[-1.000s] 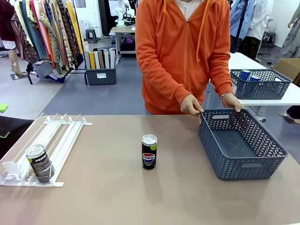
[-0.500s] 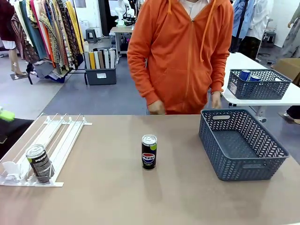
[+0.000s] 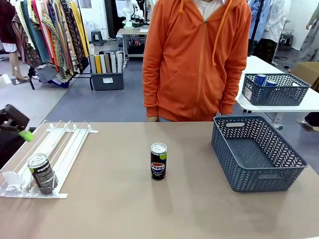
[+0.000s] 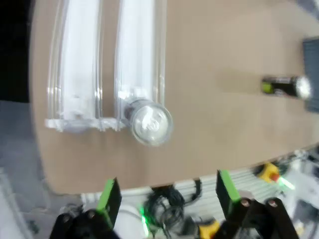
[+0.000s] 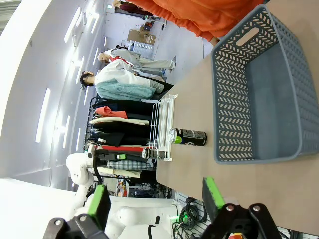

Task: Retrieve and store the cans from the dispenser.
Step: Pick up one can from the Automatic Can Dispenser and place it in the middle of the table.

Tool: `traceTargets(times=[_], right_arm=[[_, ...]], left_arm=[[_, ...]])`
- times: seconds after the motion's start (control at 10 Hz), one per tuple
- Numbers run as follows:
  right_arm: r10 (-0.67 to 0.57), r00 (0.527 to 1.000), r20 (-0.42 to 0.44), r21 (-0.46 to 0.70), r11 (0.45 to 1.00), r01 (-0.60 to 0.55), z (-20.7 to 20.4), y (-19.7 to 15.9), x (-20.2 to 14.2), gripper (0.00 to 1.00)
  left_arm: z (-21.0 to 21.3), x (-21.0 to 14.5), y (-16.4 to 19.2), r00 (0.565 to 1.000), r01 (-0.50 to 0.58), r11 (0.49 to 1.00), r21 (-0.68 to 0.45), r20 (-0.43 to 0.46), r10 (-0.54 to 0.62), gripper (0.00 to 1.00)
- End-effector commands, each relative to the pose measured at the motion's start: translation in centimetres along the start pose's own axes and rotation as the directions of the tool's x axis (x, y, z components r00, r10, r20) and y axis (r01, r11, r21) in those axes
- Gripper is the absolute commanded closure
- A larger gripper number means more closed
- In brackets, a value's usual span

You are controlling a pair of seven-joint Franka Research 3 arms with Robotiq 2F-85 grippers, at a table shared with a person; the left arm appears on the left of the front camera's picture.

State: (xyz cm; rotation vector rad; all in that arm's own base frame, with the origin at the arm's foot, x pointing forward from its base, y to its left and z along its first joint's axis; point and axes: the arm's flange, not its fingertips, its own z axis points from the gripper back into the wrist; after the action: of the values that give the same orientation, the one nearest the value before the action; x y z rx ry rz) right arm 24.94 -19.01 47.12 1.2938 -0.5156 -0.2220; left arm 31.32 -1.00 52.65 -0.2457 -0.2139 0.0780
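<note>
Though the front view shows its side, the can (image 4: 148, 122) presents its top to the empty, wide-open left end effector (image 4: 167, 183).

My front feed is bright and evenly lit from overhead, with faint soft shadows on the surface (image 3: 124, 209). My left wrist feed is motion-blurred; ahead of the left jaws the can (image 4: 148, 122) shows a glaring top. Beyond the right jaws, ceiling strips (image 5: 44, 115) blow out white, edges bowed.
</note>
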Motion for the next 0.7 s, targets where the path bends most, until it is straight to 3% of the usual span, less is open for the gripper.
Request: traceTargets(times=[0.0,0.1,0.6], right_arm=[[0.008,1.000,0.015,0.026,1.000,-0.009,-0.1,0.4,0.3,0.00],[0.008,1.000,0.015,0.026,1.000,-0.009,-0.1,0.4,0.3,0.00],[0.008,1.000,0.015,0.026,1.000,-0.009,-0.1,0.4,0.3,0.00]], left_arm=[[-1.0,0.7,-2.2,0.990,-0.141,0.914,0.381,0.064,0.127,0.00],[0.0,0.0,0.0,1.000,0.000,1.000,0.000,0.000,0.000,0.00],[-0.2,0.3,-0.3,1.000,-0.012,1.000,0.019,0.009,0.012,0.00]])
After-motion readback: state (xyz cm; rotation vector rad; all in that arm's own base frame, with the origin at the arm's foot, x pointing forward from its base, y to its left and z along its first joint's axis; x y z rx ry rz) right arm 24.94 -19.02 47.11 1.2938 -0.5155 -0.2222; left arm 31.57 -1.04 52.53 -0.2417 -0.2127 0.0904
